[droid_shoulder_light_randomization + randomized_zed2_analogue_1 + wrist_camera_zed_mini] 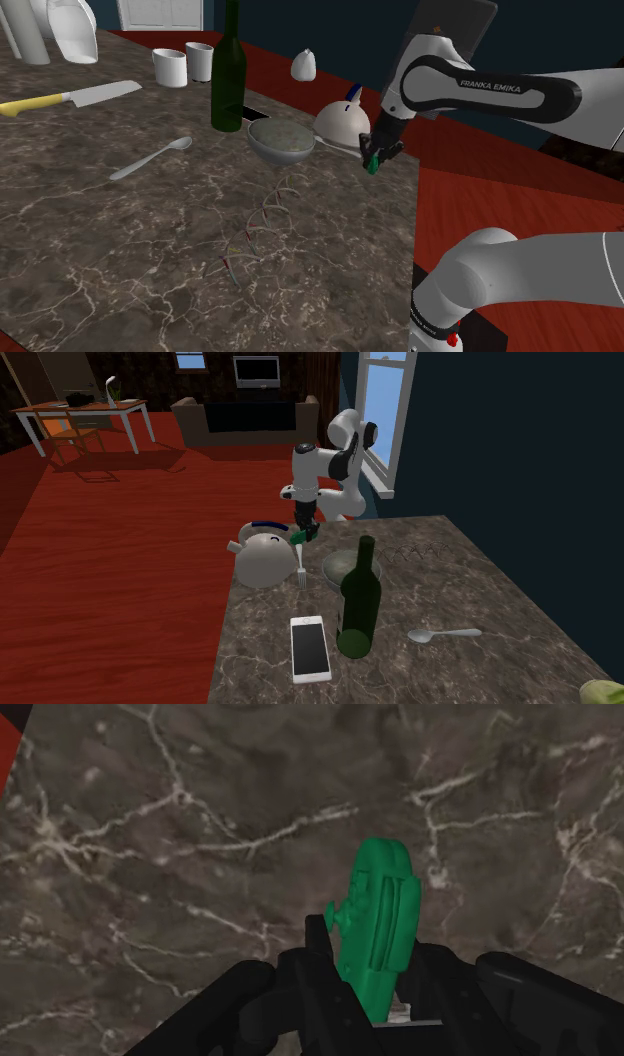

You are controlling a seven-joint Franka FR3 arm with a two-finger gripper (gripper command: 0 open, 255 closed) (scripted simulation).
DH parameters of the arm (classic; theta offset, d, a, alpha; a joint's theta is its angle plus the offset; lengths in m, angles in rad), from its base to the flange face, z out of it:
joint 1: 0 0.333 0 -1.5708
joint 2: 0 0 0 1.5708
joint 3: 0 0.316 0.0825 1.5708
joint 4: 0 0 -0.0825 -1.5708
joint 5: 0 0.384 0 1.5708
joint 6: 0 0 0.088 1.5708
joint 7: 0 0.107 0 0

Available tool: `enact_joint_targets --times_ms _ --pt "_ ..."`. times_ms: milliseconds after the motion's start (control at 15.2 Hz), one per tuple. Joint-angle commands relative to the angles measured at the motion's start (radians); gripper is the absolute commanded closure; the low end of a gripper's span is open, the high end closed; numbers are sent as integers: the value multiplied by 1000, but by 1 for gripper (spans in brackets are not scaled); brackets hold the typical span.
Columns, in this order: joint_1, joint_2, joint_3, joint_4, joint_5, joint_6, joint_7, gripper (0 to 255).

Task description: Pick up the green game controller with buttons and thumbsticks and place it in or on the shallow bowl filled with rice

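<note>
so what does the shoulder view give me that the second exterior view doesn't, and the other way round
Shoulder view: two white cups standing on the marble counter behind the bottle.

Second exterior view: the room behind the arm, with a bright window, a sofa and a TV.

Both: the gripper shut on the green controller, resting on the counter near the white kettle and the bowl, plus the dark green bottle and the spoon.

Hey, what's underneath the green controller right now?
Dark veined countertop lies below the green controller, clasped in the claw. The patch hidden behind the controller and the claw itself cannot be seen.
</note>
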Motion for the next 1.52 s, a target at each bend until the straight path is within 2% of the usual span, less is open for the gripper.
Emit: enact_joint_targets --times_ms 0,1452 --pt "0 -1 0 27 0 -28 1 255" --pt "0 48 0 359 -1 -312 3 255"
